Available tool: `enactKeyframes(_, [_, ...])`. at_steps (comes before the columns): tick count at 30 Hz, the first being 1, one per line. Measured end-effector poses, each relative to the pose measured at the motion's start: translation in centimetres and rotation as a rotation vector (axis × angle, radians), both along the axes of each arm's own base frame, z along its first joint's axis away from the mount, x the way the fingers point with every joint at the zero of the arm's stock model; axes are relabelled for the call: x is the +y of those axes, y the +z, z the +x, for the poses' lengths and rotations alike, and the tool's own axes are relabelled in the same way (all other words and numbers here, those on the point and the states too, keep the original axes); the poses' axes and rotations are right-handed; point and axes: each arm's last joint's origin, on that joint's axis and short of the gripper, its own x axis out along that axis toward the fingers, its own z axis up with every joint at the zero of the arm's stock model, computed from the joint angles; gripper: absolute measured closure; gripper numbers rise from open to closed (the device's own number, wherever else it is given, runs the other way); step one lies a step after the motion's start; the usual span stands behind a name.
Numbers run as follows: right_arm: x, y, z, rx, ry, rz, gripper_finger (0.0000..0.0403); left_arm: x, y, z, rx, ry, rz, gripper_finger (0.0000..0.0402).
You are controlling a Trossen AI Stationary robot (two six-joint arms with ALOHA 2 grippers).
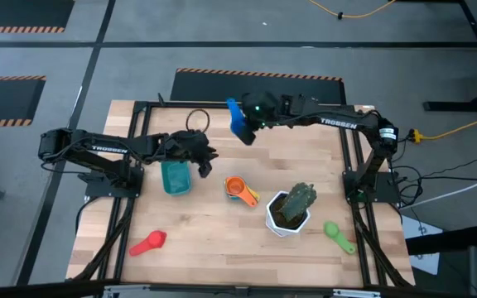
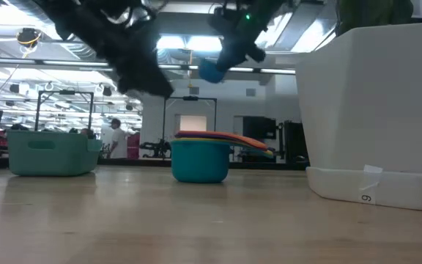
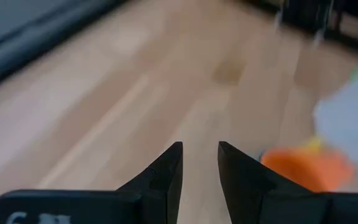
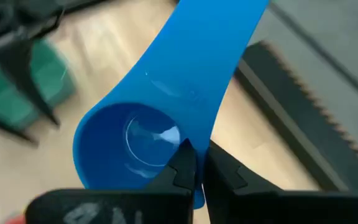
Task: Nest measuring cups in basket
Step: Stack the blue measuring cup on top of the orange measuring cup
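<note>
I count four places where measuring cups show: a blue cup (image 1: 238,122) up in the air, a nested stack of cups (image 1: 240,189) near the table's middle (orange on top, yellow under it, a teal one at the bottom in the low view; I can't tell how many more are inside), a red cup (image 1: 149,242) near the front left edge and a green cup (image 1: 337,233) near the front right edge. There is one basket (image 1: 175,176), teal, on the left half of the table (image 1: 222,240), and one white pot with a plant (image 1: 290,212) right of the stack.

My right gripper (image 4: 196,163) has its fingers pinched together on the blue cup's rim, where the handle meets the bowl, and holds it above the far part of the table, well apart from the basket. In the right wrist view the bowl faces the camera and the handle runs away from it, with the basket off beyond the bowl.

My left gripper (image 3: 199,163) hangs just beside the basket, on the side toward the stack. Its fingers stand a little apart with nothing between them, and the orange cup shows just past them.

For room: the middle front of the table is bare wood between the red cup and the pot. The stack and the pot sit close together, the pot's rim just beside the stack's handles. The basket lies close to the left arm's frame rail.
</note>
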Motion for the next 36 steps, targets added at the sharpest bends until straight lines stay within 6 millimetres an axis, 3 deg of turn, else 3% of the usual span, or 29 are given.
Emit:
enactKeyframes(7, [0.4,1.6,0.5,-0.063,-0.095,-0.132,0.0385,0.6,3.4,1.0,-0.387,0.188,0.061,0.0308])
enactKeyframes(13, [0.6,1.9,0.7,-0.097,-0.176,-0.183,0.0385,1.3,4.9,0.7,-0.539,0.402,0.134,0.0308])
enactKeyframes(19, [0.5,2.4,1.1,-0.168,-0.199,-0.176,0.0385,1.9,5.3,0.5,-0.556,0.426,0.179,0.0308])
enactKeyframes(36, [0.6,2.5,1.3,-0.206,-0.147,-0.133,0.0385,1.5,5.1,0.8,-0.460,0.259,0.286,0.0293])
